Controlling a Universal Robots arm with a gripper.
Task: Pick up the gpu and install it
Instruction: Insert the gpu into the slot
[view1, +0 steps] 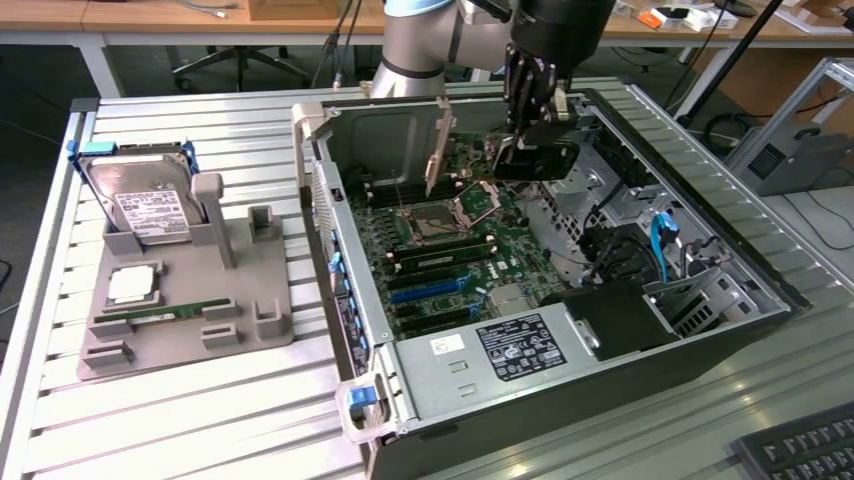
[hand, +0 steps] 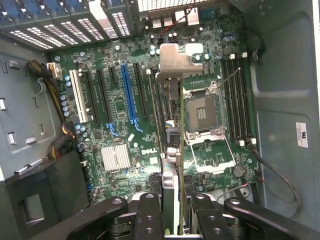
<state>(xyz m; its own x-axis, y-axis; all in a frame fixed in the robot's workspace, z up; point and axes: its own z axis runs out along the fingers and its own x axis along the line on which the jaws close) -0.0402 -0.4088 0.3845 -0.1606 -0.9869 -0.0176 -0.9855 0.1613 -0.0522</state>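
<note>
An open desktop computer case (view1: 747, 300) lies on its side on a slatted metal table (view1: 200, 430), with its green motherboard (hand: 120, 115) facing up. The robot arm reaches down into the case from the far side. Its gripper (view1: 530, 130) is closed on the gpu (view1: 437, 160), pinching the thin card by its upper edge so that it stands on edge over the board.

Seen from the wrist, the two black fingers (hand: 150, 215) sit either side of the card. The gpu (hand: 170, 172) runs away from them as a narrow line, and its silver end bracket (hand: 180, 55) points toward the vented rear wall of the case. The card lies between the long blue slot (hand: 129, 95) and the open CPU socket (hand: 202, 112), just beside the socket. Its lower edge touches no slot but hangs well above them.

At the exterior view's left, well apart from the case, a grey holder (view1: 254, 300) carries a silver hard drive (view1: 147, 205) and a small green memory stick (view1: 160, 314).
</note>
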